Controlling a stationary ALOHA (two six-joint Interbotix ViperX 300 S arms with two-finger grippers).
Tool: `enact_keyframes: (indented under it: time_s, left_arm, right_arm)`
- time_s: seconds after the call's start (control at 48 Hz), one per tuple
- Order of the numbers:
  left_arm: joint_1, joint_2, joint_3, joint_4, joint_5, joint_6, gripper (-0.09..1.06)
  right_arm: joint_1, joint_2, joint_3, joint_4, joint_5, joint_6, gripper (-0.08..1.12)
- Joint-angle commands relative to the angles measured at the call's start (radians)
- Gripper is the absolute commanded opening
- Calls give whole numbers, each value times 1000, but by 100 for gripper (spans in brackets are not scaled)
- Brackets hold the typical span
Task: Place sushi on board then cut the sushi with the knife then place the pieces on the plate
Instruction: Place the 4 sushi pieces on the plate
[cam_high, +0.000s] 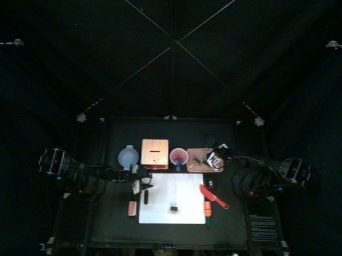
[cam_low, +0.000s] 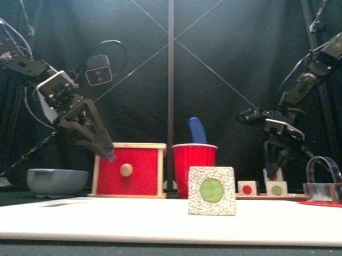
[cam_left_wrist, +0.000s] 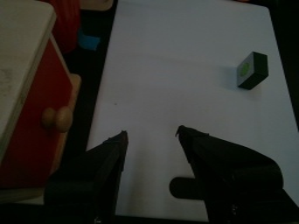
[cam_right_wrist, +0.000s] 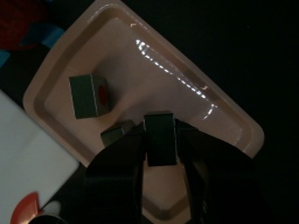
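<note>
One sushi piece (cam_low: 211, 191) stands on the board (cam_high: 160, 185), near its front. The left gripper (cam_left_wrist: 149, 136) hangs over the board beside the box (cam_low: 130, 170), jaws wide and empty. The right gripper (cam_right_wrist: 158, 121) seems clamped on a dark piece (cam_right_wrist: 158, 147) above the tray (cam_right_wrist: 128, 70), where two pieces (cam_right_wrist: 84, 94) lie. A red knife (cam_high: 214, 197) lies at the board's right edge.
</note>
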Motion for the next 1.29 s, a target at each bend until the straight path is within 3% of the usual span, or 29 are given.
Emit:
enact_keyframes:
  time_s: [0.021, 0.146, 0.375, 0.604, 0.896, 1.104, 1.292]
  left_arm:
    - [8, -3, -18, 0, -5, 0, 86]
    - [8, -3, -18, 0, -5, -2, 86]
    - [8, -3, -17, 0, -5, -2, 86]
    - [9, -3, -17, -2, -5, -3, 86]
    - [9, -3, -17, -9, -5, -3, 86]
    - [9, -3, -17, -21, -5, -2, 86]
    - [9, -3, -17, -21, -5, -2, 86]
  right_arm:
    - [-21, 32, -15, 0, -38, 0, 58]
    - [-25, 83, -26, -5, -43, 0, 60]
    - [-57, 112, -46, -18, -49, 0, 78]
    - [-38, 28, -86, -31, 18, 0, 85]
    - [345, -29, -181, 95, 48, 2, 85]
    - [611, 34, -259, 141, -17, 0, 85]
    - [746, 146, -321, 164, -67, 2, 86]
